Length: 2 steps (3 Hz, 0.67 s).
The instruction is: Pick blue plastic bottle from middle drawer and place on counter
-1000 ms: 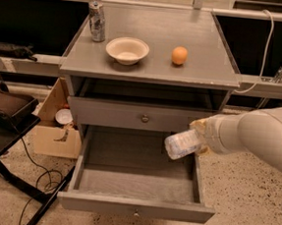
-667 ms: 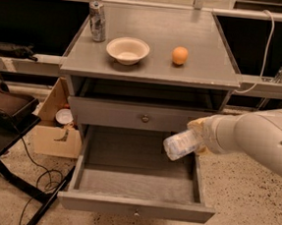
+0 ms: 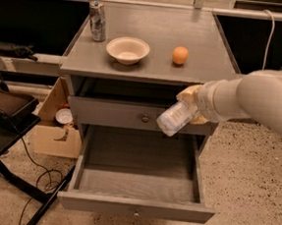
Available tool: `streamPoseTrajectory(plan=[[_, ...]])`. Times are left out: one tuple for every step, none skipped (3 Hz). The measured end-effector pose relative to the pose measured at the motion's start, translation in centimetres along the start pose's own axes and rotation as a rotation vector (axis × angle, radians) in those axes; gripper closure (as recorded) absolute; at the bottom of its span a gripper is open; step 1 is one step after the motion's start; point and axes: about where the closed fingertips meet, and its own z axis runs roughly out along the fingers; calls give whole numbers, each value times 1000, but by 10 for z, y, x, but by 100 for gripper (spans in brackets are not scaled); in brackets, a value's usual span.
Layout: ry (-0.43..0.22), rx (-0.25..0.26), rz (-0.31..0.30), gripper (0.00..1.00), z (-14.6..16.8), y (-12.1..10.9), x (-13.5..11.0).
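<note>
The blue plastic bottle (image 3: 175,118) is held tilted, its base pointing down-left, in front of the shut upper drawer. My gripper (image 3: 193,108) is shut on the bottle's upper part, its yellowish fingers (image 3: 188,93) wrapped around it, at the end of the white arm coming in from the right. The middle drawer (image 3: 135,206) is pulled open below and its inside shows bare. The counter (image 3: 149,71) lies above the bottle.
On the counter stand a silver can (image 3: 97,21) at the back left, a white bowl (image 3: 127,49) and an orange (image 3: 180,55). A cardboard box (image 3: 56,127) and black chair (image 3: 5,117) sit left of the cabinet, with cables on the floor.
My gripper with the bottle has risen a little and shifted slightly left, from over the open drawer to the level of the upper drawer's front.
</note>
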Motion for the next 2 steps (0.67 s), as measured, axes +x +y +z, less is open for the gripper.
streamPoseTrajectory(plan=[[-27, 45, -176, 100, -26, -60, 11], [2, 91, -390, 100, -52, -119, 27]])
